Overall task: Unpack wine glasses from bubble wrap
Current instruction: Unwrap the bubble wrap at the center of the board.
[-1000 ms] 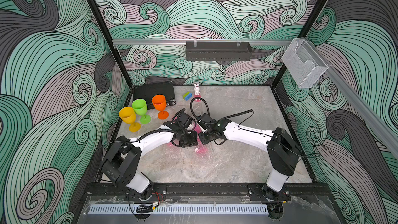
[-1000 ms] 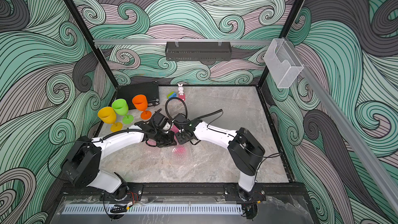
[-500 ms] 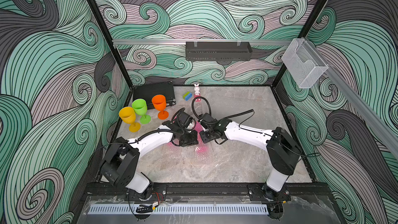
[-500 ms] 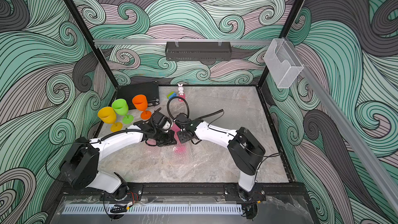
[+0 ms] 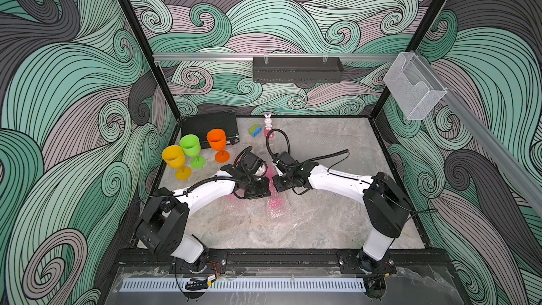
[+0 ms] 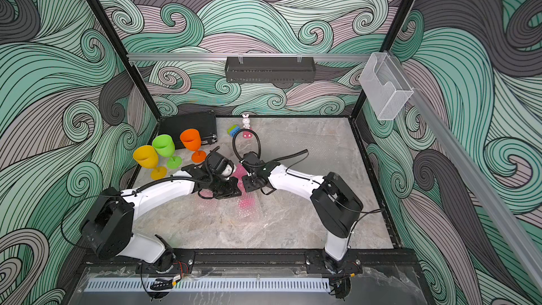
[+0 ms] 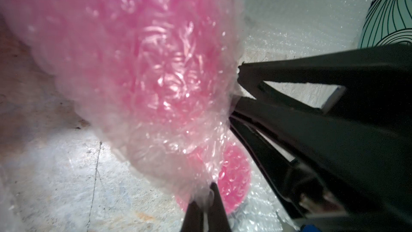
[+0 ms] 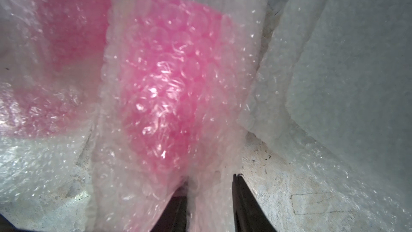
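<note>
Bubble wrap (image 7: 169, 99) encloses a pink wine glass (image 8: 169, 81). In both top views the bundle lies near the orange glass (image 5: 217, 142), to its right and nearer the front of the bench (image 5: 322, 224). The left hand (image 7: 206, 199) is clenched on an edge of the bubble wrap. The right hand (image 8: 209, 186) has its fingers apart with a fold of bubble wrap between them; whether they clamp it cannot be told. The green glass (image 5: 190, 146) and yellow glass (image 5: 173, 156) stand upright and unwrapped, left of the orange glass.
</note>
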You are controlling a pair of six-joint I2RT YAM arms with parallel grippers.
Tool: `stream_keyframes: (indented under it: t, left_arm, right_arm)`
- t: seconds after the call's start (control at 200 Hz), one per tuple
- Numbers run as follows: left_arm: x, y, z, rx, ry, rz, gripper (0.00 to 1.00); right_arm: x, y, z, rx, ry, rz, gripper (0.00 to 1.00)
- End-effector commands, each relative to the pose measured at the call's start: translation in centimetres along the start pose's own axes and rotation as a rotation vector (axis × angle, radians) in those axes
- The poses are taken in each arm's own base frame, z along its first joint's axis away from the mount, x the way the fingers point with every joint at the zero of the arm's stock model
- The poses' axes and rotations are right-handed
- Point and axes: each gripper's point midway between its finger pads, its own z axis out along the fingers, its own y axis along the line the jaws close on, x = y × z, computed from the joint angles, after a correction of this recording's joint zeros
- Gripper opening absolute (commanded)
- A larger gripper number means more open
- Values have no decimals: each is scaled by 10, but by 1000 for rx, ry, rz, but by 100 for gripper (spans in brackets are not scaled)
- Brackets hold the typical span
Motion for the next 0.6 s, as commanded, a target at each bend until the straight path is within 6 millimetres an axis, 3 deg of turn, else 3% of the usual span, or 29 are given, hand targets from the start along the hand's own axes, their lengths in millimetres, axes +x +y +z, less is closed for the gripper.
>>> stream_keyframes:
  t: [0.0,0.315,0.596]
  left_arm:
    - [3,-9,-3,12,24,33,0]
    - [9,-1,3,-7,55,23,0]
    - [9,1,4,-18,53,17,0]
  right_arm:
    - [-24,0,-4,-16,-62,33,34]
    - [-32,-4,-7,-74,-60,89,32]
    - [-31,-8,-10,-79,-68,108,18]
